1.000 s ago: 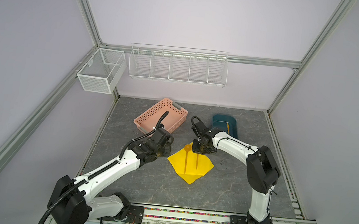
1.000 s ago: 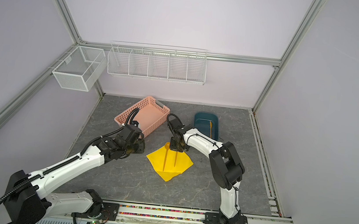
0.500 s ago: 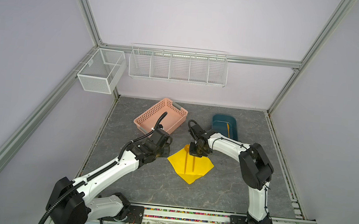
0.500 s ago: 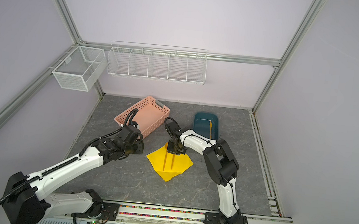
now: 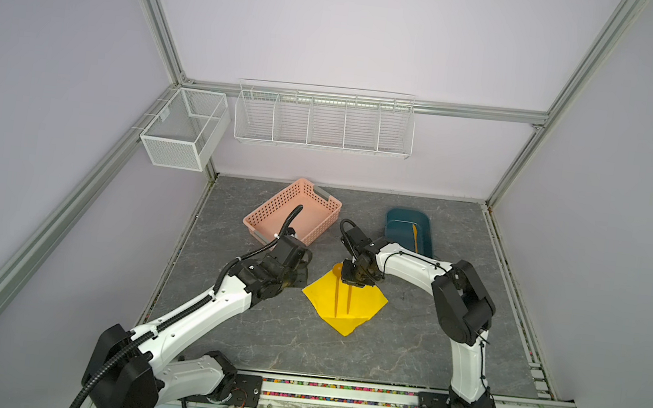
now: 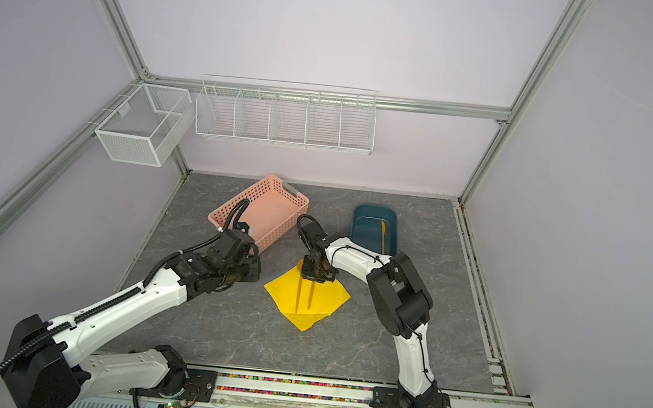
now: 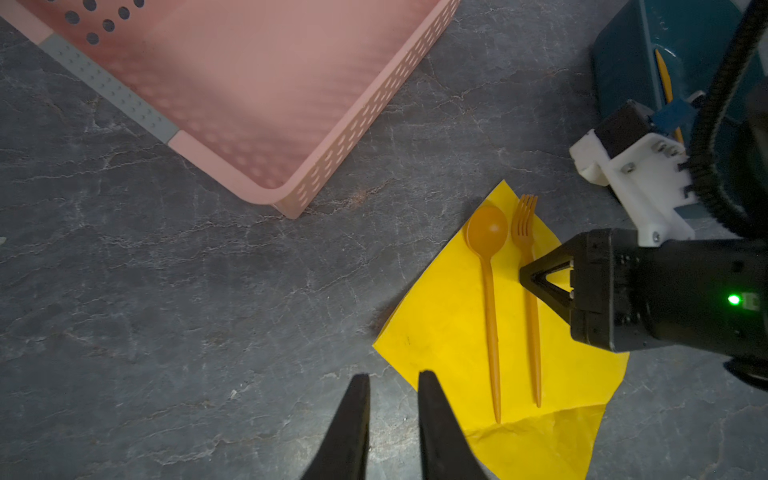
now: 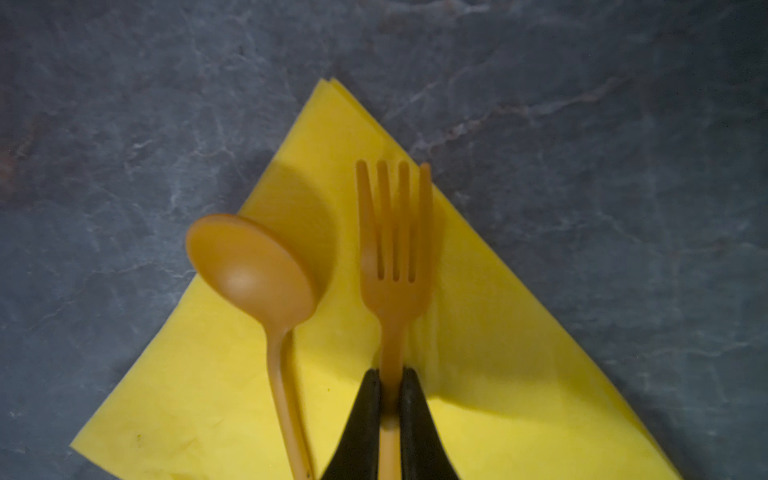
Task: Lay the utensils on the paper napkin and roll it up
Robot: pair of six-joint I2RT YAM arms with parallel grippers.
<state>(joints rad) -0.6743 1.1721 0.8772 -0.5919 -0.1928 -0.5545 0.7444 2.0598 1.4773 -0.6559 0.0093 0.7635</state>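
On napkin [image 7: 449,332], spoon [image 7: 488,291] beside fork [image 8: 392,249]; right hand [image 8: 390,376] pinches fork handle.

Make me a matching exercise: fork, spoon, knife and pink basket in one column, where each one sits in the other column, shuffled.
1. fork
2. spoon
3. knife
4. pink basket

a. inside the blue tray
b. gripped by the right pincer, over the napkin
c. lying loose on the napkin
d. standing on the table, off the napkin

Pairs: 1-b, 2-c, 3-a, 4-d
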